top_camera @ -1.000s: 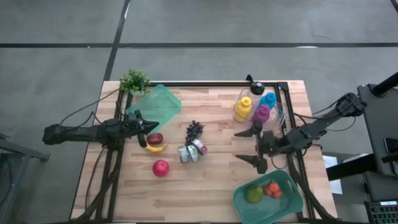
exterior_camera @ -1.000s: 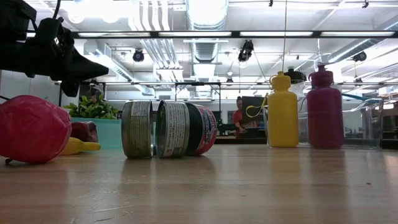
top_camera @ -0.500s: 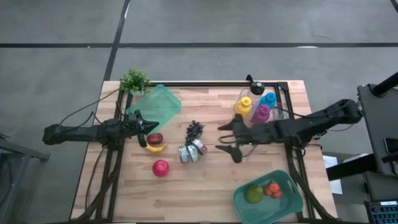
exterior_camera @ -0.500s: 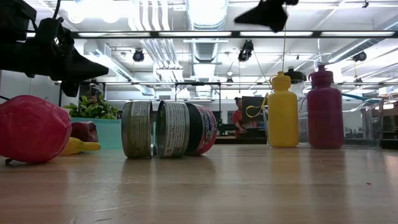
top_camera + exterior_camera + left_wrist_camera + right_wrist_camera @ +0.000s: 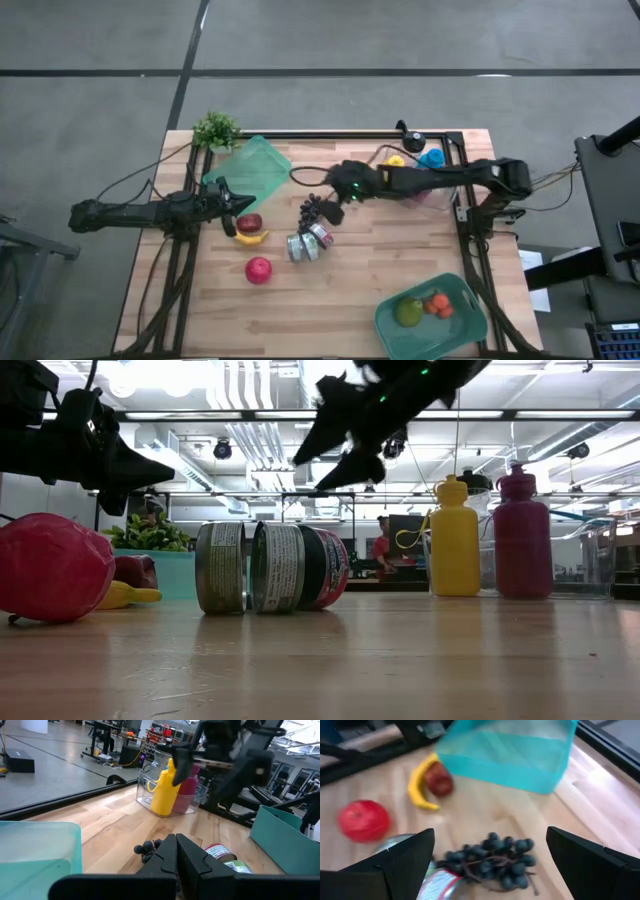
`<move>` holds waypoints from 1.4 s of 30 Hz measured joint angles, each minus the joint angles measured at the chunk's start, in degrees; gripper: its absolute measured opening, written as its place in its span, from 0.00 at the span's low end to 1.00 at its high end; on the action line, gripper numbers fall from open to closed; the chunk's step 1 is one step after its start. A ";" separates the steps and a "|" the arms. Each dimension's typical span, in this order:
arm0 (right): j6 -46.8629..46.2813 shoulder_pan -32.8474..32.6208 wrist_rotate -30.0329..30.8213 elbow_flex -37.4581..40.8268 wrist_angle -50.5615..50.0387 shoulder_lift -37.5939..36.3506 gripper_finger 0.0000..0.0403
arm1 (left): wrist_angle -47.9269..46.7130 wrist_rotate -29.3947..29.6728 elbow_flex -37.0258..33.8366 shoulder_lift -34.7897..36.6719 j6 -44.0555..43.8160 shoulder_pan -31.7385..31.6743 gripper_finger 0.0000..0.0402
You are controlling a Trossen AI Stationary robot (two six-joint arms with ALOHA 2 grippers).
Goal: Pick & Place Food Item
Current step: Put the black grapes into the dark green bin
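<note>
I am logging the table with the dark bunch of grapes [image 5: 313, 208] as my landmark; it is lying on the light wooden tabletop [image 5: 340, 290] near the middle, touched by neither gripper.

- Right gripper [image 5: 335, 203]: I am seeing it hanging just above and beside the grapes, fingers spread wide apart with nothing between them; the right wrist view is showing the bunch [image 5: 492, 861] lying between the two dark fingers [image 5: 395, 862].
- Left gripper [image 5: 232, 207]: it is waiting well to the left of the grapes, fingers pressed together, gripping nothing.
- Teal plastic tray with rounded corners [image 5: 463, 322]: sitting well away from the grapes at the table's near right corner, and holding a green round fruit [image 5: 408, 312] and small orange-red pieces [image 5: 437, 303].
- Second teal plastic tray [image 5: 255, 168]: lying tilted, to the left of and beyond the grapes; I cannot tell whether anything is in it.
- Clear plastic bin [image 5: 436, 190]: standing to the right of the grapes, holding upright squeeze bottles, a yellow one [image 5: 455, 538], a magenta one [image 5: 522, 534] and a blue one [image 5: 432, 158].
- Tin cans [image 5: 307, 243]: lying on their sides just in front of the grapes.
- Dark red apple [image 5: 249, 222] touching a yellow banana [image 5: 250, 238]: left of the grapes, just beside the left gripper.
- Red round fruit [image 5: 258, 269]: in front of and left of the grapes.
- Small green plant [image 5: 216, 129]: at the far left corner.
</note>
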State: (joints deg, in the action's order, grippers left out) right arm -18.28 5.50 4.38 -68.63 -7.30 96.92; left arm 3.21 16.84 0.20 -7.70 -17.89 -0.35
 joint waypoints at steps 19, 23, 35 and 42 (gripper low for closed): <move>-1.47 4.11 0.06 -8.82 -8.20 17.44 0.94 | 0.01 0.00 0.01 -0.13 0.00 -0.01 0.00; -2.39 4.46 0.05 -8.75 -7.62 19.92 0.94 | 0.02 0.04 0.00 -0.39 0.00 -0.01 0.00; -2.78 5.97 -2.36 -8.71 -6.95 22.37 0.94 | 0.01 0.02 0.00 -0.39 0.00 -0.01 0.00; -1.73 6.34 -2.49 -8.66 -7.24 22.43 0.94 | -0.01 0.02 0.01 -0.39 0.00 0.01 0.00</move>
State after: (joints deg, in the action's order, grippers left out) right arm -20.01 11.84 1.90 -77.30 -14.54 119.35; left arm 3.20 16.86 0.20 -8.10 -17.89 -0.34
